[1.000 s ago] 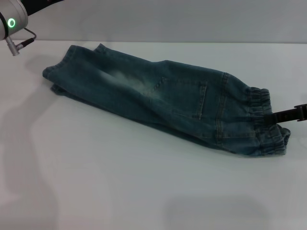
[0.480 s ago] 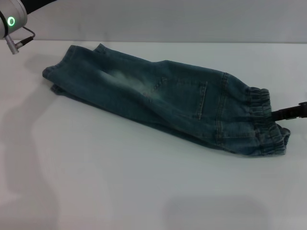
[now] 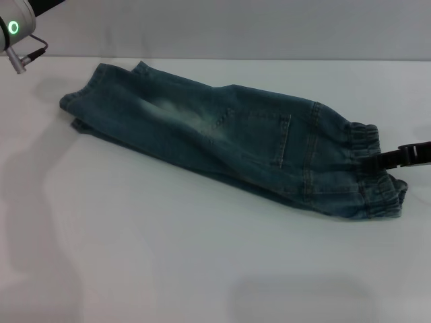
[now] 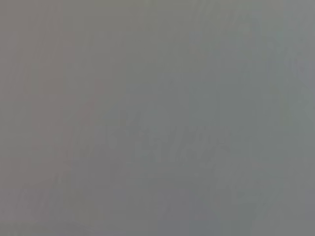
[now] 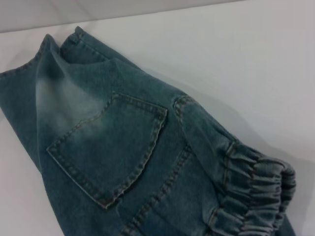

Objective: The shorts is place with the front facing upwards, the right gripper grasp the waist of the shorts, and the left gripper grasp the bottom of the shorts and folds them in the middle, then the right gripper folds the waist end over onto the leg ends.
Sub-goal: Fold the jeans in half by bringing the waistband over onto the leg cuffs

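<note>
Right, the shorts (image 3: 229, 138) lie folded lengthwise on the white table (image 3: 168, 256), running slantwise, with the leg ends (image 3: 101, 84) at my far left and the waist end (image 3: 374, 171) at my near right. My right gripper (image 3: 394, 158) comes in from the right edge with its black tip at the ruffled band; how wide my fingers are set, I cannot tell. My left gripper is out of sight; only its wrist (image 3: 15, 30) shows at the far left corner, well apart from the hems.
</note>
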